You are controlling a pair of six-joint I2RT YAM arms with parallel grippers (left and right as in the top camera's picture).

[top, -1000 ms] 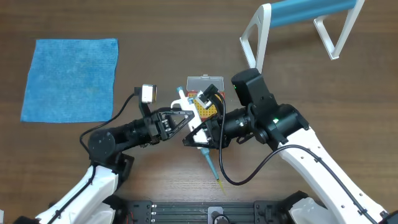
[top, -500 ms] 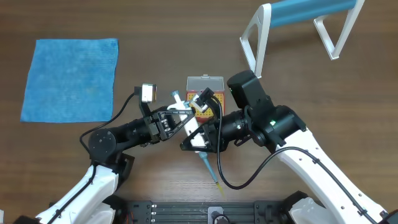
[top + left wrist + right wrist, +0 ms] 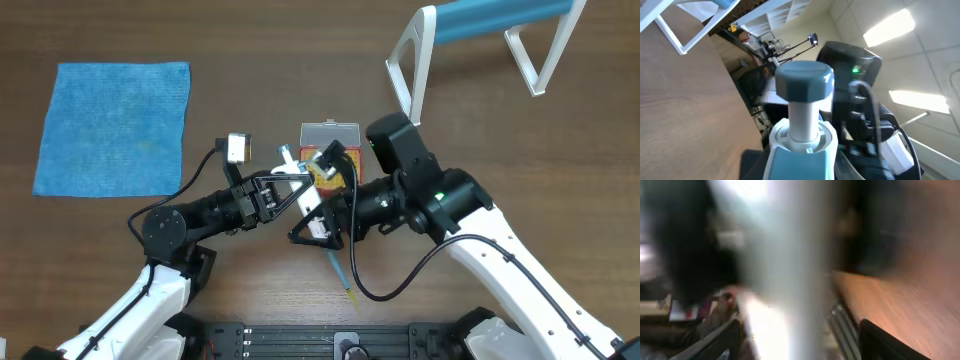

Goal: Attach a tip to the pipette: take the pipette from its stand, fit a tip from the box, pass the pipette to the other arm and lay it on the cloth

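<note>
The white pipette point(image 3: 309, 205) with a blue plunger hangs between both arms above the table's middle, its yellow tip point(image 3: 341, 272) pointing toward the front edge. My left gripper point(image 3: 287, 188) is shut on its upper part, just below the plunger. In the left wrist view the plunger cap point(image 3: 804, 84) stands close up over my left gripper point(image 3: 800, 172). My right gripper point(image 3: 316, 229) is open around the body lower down. In the right wrist view the pipette body point(image 3: 790, 270) is a pale blur between the fingers of my right gripper point(image 3: 800, 342). The blue cloth point(image 3: 115, 128) lies flat at the far left.
The tip box point(image 3: 329, 134), grey lid open and yellow tips inside, sits just behind the grippers. The pipette stand point(image 3: 410, 60), white frame with a blue bar, is at the back right. Bare wood lies between the cloth and the arms.
Both grippers and the pipette have barely moved. The pipette's plunger end still points to the back left.
</note>
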